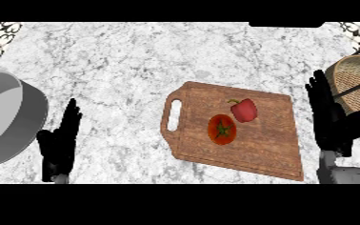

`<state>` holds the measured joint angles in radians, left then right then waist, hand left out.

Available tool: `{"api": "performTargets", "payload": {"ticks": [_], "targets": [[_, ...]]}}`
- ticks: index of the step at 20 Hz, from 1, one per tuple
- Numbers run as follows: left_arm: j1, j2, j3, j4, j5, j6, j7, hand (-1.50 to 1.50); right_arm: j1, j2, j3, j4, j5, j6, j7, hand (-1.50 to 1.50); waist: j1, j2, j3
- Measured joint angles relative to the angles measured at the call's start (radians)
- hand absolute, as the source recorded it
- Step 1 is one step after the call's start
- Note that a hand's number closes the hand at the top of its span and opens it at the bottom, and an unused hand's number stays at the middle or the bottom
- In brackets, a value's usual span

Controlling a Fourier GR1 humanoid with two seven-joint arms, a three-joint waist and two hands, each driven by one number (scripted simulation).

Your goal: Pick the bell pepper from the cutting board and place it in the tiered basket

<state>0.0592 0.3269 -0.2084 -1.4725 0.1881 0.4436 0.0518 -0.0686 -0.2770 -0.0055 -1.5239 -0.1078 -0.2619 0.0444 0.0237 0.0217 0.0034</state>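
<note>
Head view: the left hand (60, 140) and right hand (329, 117) rest with fingers straight, holding nothing. The bell pepper (244, 110) lies on the cutting board (271, 148) beside a tomato (222, 129). The tiered basket (348, 83) sits at the tabletop's right edge

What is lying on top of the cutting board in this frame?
On the cutting board lie a red bell pepper and, just beside it toward the handle end, a tomato. Neither robot hand covers them. What the board hides beneath it cannot be seen.
</note>
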Motion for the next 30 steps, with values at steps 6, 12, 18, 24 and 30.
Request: {"api": "performTargets", "payload": {"ticks": [6,12,18,24,30], "targets": [[-0.002,0.07,0.01,0.006,0.015,-0.091,0.003,0.0,-0.059,0.078,0.046,0.098,-0.239,0.308,-0.06,1.5,0.02,-0.003,0.007],[0.002,0.137,0.041,0.027,0.074,-0.201,0.035,0.0,-0.064,0.142,0.035,0.118,-0.282,0.464,-0.313,-1.5,-0.006,-0.014,0.007],[-0.001,0.175,0.06,0.034,0.102,-0.259,0.046,0.0,-0.074,-0.083,0.096,0.159,0.083,0.373,-0.331,-1.5,-0.007,-0.019,-0.003],[-0.006,0.194,0.089,0.068,0.12,-0.3,0.043,0.0,-0.16,-0.229,0.187,0.136,0.247,0.447,-0.156,-1.5,-0.011,-0.022,-0.004],[0.001,0.176,0.1,0.072,0.104,-0.305,0.034,0.0,-0.307,-0.25,0.239,0.107,0.248,0.622,0.032,-1.5,-0.012,-0.024,-0.001]]}}
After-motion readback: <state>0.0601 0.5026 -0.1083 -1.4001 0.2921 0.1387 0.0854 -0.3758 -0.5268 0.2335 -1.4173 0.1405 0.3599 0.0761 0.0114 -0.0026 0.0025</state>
